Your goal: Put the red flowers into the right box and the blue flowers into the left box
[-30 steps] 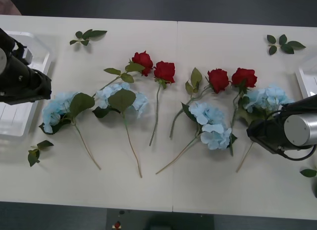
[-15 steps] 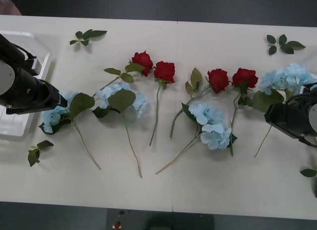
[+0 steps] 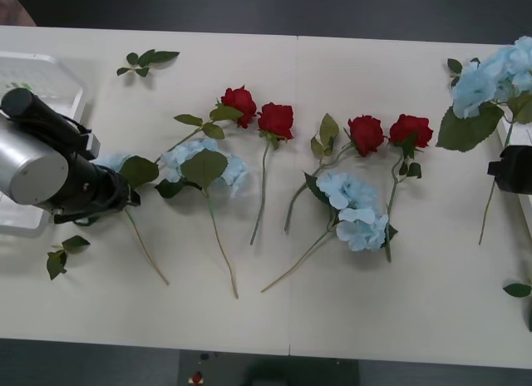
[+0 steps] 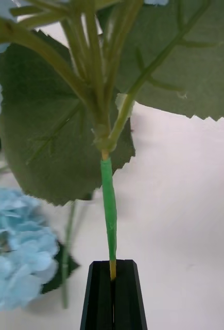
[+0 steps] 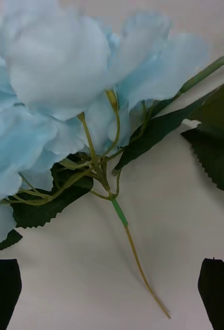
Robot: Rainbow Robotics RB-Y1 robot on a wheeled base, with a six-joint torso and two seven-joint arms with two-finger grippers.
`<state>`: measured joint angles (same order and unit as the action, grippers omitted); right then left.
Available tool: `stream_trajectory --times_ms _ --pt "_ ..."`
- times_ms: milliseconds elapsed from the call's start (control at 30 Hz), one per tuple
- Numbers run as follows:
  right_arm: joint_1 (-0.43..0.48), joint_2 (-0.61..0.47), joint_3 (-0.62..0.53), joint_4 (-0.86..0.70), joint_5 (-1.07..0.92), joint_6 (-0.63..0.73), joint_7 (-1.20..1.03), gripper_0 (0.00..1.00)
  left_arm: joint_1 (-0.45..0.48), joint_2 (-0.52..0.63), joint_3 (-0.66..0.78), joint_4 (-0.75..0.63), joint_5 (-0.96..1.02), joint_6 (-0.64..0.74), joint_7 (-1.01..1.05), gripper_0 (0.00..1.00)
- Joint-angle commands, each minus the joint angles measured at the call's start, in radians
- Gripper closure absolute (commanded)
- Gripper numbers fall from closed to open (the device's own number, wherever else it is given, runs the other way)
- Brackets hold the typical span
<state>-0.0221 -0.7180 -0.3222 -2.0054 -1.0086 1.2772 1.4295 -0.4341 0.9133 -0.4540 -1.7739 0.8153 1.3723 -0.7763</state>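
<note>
Right gripper (image 4: 112,278): black fingers pinched tight on thin stem of one blue flower (image 3: 497,74), green-taped section just above the pads, broad serrated leaves over that. In front view, held at far right edge of table (image 3: 349,303), bloom partly cut off by frame, stem tip dangling free; gripper body (image 3: 514,169) half out of frame. Vs 0.5 s ago: lifted higher and carried farther right, away from the rightmost rose. Right box (image 3: 509,132): just a sliver of white rim behind held stem, rest cut off.

Left gripper (image 5: 112,294): black fingers spread wide, straddling thin yellowish stem of leftmost blue cluster (image 5: 65,82), no contact seen. Fluffy pale petals, wiry branching stalks, dark toothed leaves. In front view, arm (image 3: 50,165) hides most of that cluster; bit of blue at (image 3: 112,161). Vs earlier: arm swung in nearer the bloom.

Left box (image 3: 50,78): clear, rounded corner, partly covered by arm.

Remaining on table: four red flowers (image 3: 275,120) in a row mid-table, compact deep-red heads; more blue flowers between and below them. Loose leaf sprigs (image 3: 146,60) at corners.
</note>
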Motion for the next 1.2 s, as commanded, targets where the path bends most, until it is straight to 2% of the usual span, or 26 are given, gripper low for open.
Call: stream_trajectory --times_ms 33,233,433,600,800,833,867,900,967,1000,1067,1200 --pt "-0.019 0.008 -0.077 -0.032 -0.208 0.047 0.164 1.0 -0.043 -0.014 -0.037 0.053 -0.015 -0.035 0.035 0.0" --pt "-0.081 0.048 -0.158 -0.03 -0.485 0.154 0.195 1.0 -0.098 -0.053 -0.095 0.166 -0.034 -0.093 0.042 0.0" --pt "-0.131 0.069 -0.15 -0.03 -0.662 0.148 0.131 1.0 -0.123 -0.083 -0.095 0.251 -0.041 -0.128 0.038 0.0" --pt "-0.197 0.106 -0.118 -0.032 -0.746 0.131 0.058 1.0 -0.129 -0.097 -0.095 0.303 -0.05 -0.156 0.029 0.0" --pt "-0.306 0.17 -0.037 -0.03 -0.748 0.096 -0.024 1.0 -0.129 -0.102 -0.101 0.317 -0.056 -0.159 0.028 0.0" --pt "-0.314 0.178 -0.029 -0.032 -0.746 0.093 -0.027 1.0 -0.129 -0.103 -0.106 0.317 -0.056 -0.159 0.028 0.06" --pt "-0.337 0.195 -0.008 -0.03 -0.739 0.082 -0.027 1.0 -0.129 -0.102 -0.115 0.317 -0.064 -0.165 0.031 0.32" --pt "-0.344 0.201 0.0 -0.032 -0.734 0.08 -0.024 1.0 -0.129 -0.102 -0.118 0.317 -0.067 -0.168 0.032 0.45" --pt "-0.38 0.229 0.026 -0.03 -0.712 0.08 -0.012 1.0 -0.129 -0.1 -0.129 0.317 -0.074 -0.18 0.035 0.86" --pt "-0.394 0.238 0.037 -0.03 -0.708 0.08 -0.008 1.0 -0.129 -0.1 -0.13 0.317 -0.076 -0.182 0.037 0.94" --pt "-0.417 0.255 0.054 -0.03 -0.7 0.08 0.003 1.0 -0.129 -0.1 -0.13 0.317 -0.077 -0.182 0.038 1.0" --pt "-0.456 0.301 0.08 -0.03 -0.693 0.08 0.077 1.0 -0.129 -0.1 -0.13 0.317 -0.084 -0.182 0.04 1.0"
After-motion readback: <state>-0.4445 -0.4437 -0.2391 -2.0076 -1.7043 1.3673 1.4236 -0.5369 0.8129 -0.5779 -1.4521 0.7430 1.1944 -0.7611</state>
